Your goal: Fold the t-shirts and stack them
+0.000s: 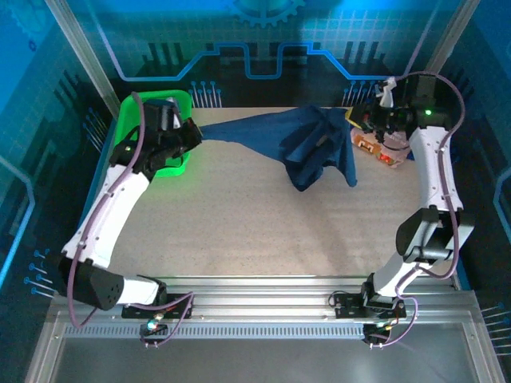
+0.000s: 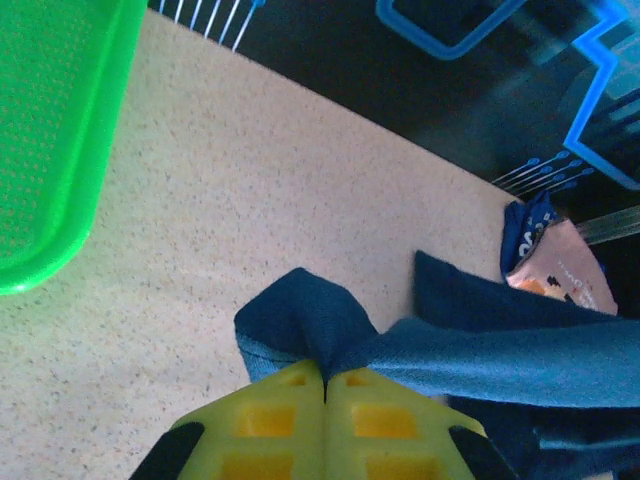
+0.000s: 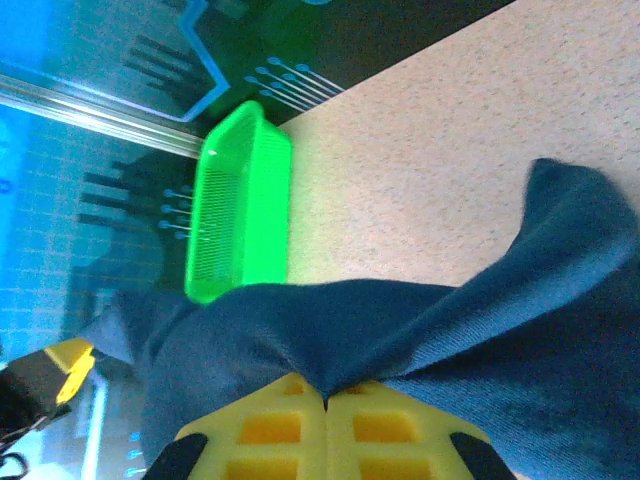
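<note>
Above the table hangs 1 navy t-shirt (image 1: 295, 140), stretched across its far side between the 2 arms. Green basket (image 1: 177, 102) sits far left. A 2nd t-shirt (image 2: 560, 275), pinkish print showing, lies far right. Left gripper (image 2: 325, 385) and right gripper (image 3: 325, 398) each pinch the navy t-shirt's cloth, jaws closed.

- The t-shirt (image 1: 295, 144) looks to me like soft navy cloth, matt, with a fine knit texture up close.
- I read the basket (image 1: 171, 170) as bright green plastic, with perforated mesh walls and a slightly glossy rim.
- The table (image 1: 239, 223) shows me a speckled beige top, matt and grainy.
- On the left gripper (image 2: 325, 380) and right gripper (image 3: 325, 400) I see smooth yellow plastic with a faint sheen.
- I take the rails (image 1: 263, 303) for brushed metal.
</note>
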### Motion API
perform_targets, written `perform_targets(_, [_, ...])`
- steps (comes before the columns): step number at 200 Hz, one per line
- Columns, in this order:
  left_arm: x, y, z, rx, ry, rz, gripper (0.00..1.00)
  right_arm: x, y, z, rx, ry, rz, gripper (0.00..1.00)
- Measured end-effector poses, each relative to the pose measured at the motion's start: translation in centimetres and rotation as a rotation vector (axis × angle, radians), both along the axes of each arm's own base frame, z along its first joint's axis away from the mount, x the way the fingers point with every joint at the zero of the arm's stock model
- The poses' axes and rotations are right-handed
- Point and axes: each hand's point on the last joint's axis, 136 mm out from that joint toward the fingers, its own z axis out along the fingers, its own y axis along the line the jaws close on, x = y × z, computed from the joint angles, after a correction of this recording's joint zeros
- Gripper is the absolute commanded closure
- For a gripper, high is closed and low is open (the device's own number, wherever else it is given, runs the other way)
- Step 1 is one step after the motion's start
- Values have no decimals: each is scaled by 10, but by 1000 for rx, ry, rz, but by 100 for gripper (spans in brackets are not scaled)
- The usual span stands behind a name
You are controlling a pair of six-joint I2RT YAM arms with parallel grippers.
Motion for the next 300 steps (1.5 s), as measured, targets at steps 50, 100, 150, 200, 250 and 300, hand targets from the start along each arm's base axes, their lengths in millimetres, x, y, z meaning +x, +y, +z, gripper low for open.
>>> perform_targets(50, [-11,20,27,17,-79,31,100,-16,-38,15,74,9,-67,94])
perform_targets(100, [-7,17,68,-6,-188,18,100,-15,-25,29,124,-15,-29,93])
perform_targets(150, [-5,2,148,-82,-404,-54,100,-15,-8,94,102,-188,26,93])
perform_targets(200, [39,-29,172,-154,-493,-185,100,-21,-8,177,27,-434,33,93])
perform_targets(250, [49,-11,123,-153,-365,-135,100,-34,39,119,34,-261,161,93])
perform_targets(300, [-11,15,86,-106,-269,-79,100,-89,106,2,57,96,324,93])
